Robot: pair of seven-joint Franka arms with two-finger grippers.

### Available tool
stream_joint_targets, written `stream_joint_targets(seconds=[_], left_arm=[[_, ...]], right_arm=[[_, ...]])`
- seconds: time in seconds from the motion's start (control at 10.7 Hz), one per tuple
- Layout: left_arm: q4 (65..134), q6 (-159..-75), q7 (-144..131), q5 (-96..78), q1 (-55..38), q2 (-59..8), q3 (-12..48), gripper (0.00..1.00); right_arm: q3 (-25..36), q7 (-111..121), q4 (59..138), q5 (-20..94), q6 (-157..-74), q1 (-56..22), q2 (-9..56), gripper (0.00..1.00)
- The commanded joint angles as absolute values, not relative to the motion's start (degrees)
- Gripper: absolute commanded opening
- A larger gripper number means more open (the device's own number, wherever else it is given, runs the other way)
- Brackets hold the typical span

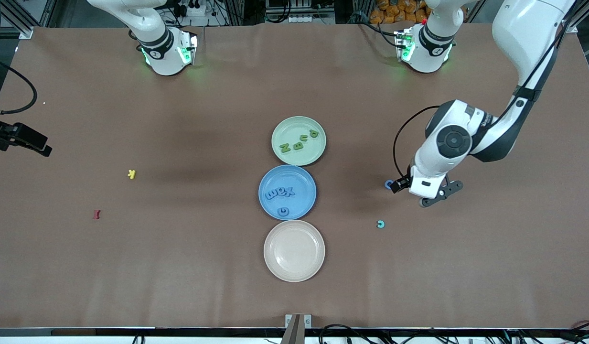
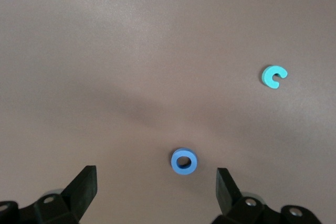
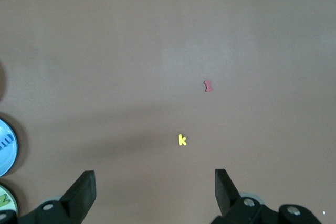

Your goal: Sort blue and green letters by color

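Left gripper (image 2: 155, 182) well above blue letter O (image 2: 184, 161), jaws spread, O lying flat on the table below them. Right gripper (image 3: 155, 184) waiting, jaws spread, empty.

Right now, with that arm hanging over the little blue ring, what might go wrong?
The left gripper is open over the blue O; closing off-centre could flick the small ring away. The teal C lies nearby and might be mistaken for blue. The blue plate already holds letters, so a drop could knock them.
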State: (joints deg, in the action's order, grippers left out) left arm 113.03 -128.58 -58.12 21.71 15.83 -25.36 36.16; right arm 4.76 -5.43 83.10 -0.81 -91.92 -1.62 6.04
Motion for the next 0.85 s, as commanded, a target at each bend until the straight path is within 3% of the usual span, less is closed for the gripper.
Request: stream_joint_targets(seconds=[0.0, 0.09, 0.19, 0.38, 0.75], left_arm=[[118.79, -127.53, -44.98, 12.79, 8.49, -15.87, 25.65, 1.00], [121.79, -127.44, -36.30, 5.61, 1.39, -11.04, 17.14, 1.00], [124.34, -127.44, -30.03, 1.97, -1.64, -7.77, 12.27, 1.00], [128.22, -127.44, -27.42, 1.32, -2.11, -2.66, 10.72, 1.00], [123.06, -120.78, -27.16, 0.35, -1.58, 2.62, 9.85, 1.00]], right_arm=[[4.83, -6.42, 82.35, -0.26, -92.46, -1.93, 6.42, 1.00], [4.83, -6.42, 82.35, -0.26, -92.37, -1.93, 6.42, 1.00], [4.83, -6.42, 82.35, -0.26, -92.37, -1.93, 6.42, 1.00], [4.83, -6.42, 82.35, -0.26, -92.55, -2.02, 6.50, 1.00], [4.83, -6.42, 82.35, -0.26, -92.55, -2.11, 6.50, 1.00]])
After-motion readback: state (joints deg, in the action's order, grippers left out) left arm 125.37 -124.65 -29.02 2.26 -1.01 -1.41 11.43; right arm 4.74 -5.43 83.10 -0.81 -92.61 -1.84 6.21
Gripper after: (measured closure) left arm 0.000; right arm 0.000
